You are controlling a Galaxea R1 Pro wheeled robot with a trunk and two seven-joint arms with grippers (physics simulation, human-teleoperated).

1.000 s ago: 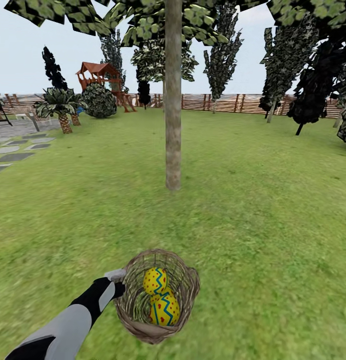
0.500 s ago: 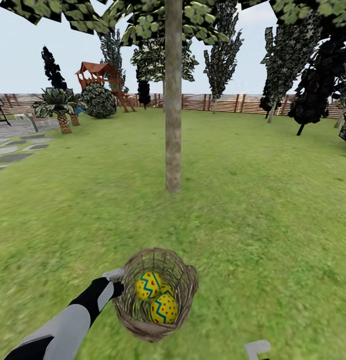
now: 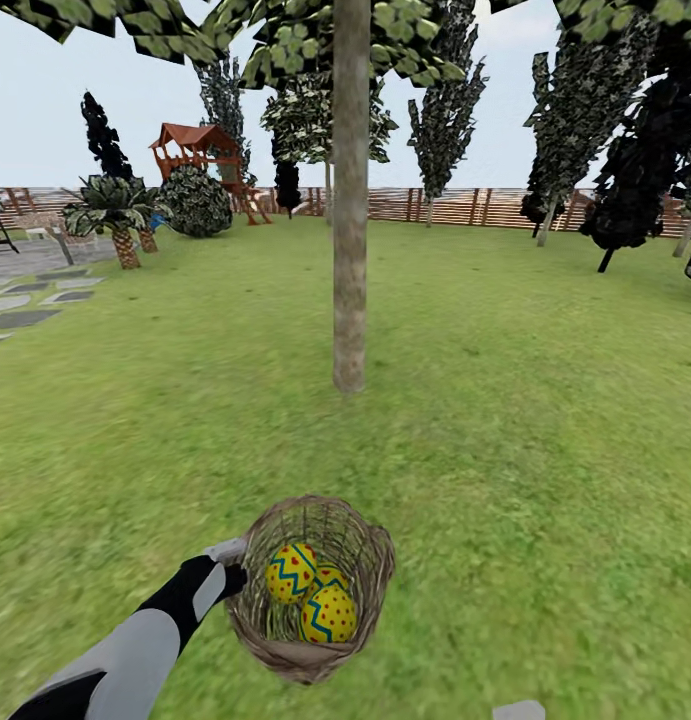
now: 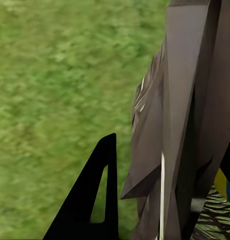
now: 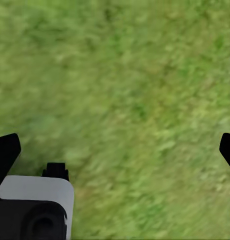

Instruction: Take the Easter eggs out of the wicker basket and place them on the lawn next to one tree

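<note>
wicker basket (image 3: pixel 310 590) with easter eggs (image 3: pixel 310 595), rim pinched by left gripper (image 3: pixel 231 565)

Flat, even daylight under a pale blue sky; nothing casts a distinct shadow on the bright green grass lawn (image 3: pixel 545 420), and there is no glare. Grass texture smears into blur in both wrist views. Dark tree foliage renders blocky and jagged.

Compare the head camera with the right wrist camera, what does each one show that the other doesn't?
Head view: the tree, and the wicker basket holding the Easter eggs, with the left pincer gripping its rim. Right wrist view: a close look at the right pincer, its fingers spread wide over bare grass. Shared: the green lawn.
</note>
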